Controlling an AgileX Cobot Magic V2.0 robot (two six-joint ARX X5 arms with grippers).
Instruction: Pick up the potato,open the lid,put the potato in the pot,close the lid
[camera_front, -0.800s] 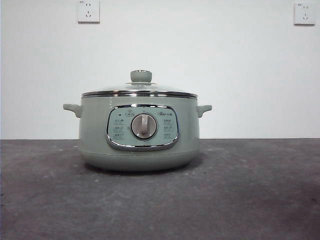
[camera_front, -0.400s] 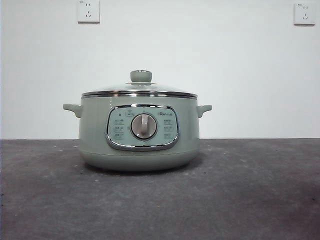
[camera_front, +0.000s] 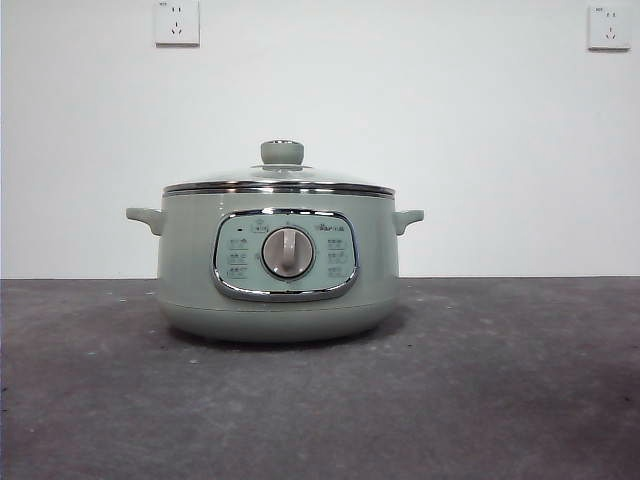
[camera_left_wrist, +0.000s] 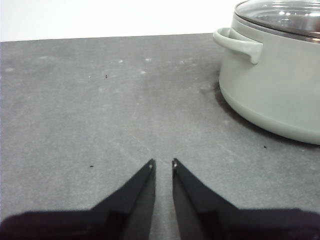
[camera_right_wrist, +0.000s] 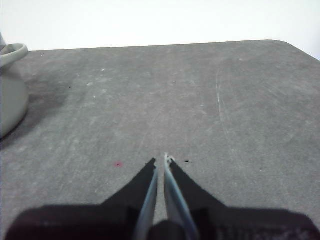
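Ahead of the left gripper (camera_left_wrist: 162, 162) and off to one side stands the pot (camera_left_wrist: 272, 85), well apart from the jaw tips, with a broad stretch of bare grey table (camera_left_wrist: 100, 110) between them. The jaws are nearly together, a narrow slit showing between the tips, and they grip nothing. From this wrist view one side handle (camera_left_wrist: 240, 42) of the pot juts toward the open tabletop, and the lid (camera_left_wrist: 285, 15) sits on the pot's rim, its steel edge flush all the way along the part that shows. Beyond the gripper the table's far edge meets a white wall.

The right gripper (camera_right_wrist: 162, 160) hovers over bare table too, its jaws closed tip to tip and empty. The pot (camera_right_wrist: 10, 90) shows only as a sliver at the frame's border, far from the tips, with its other handle (camera_right_wrist: 12, 52) just visible. Past the gripper, the table's far edge runs to a rounded corner (camera_right_wrist: 287, 44), and the surface between is free.

In the front view the pot (camera_front: 280, 265) stands alone mid-table, lid (camera_front: 280, 182) closed with its green knob (camera_front: 282, 152) upright, dial (camera_front: 288, 252) facing the camera, and clear tabletop on both sides. The potato is not visible in any view.
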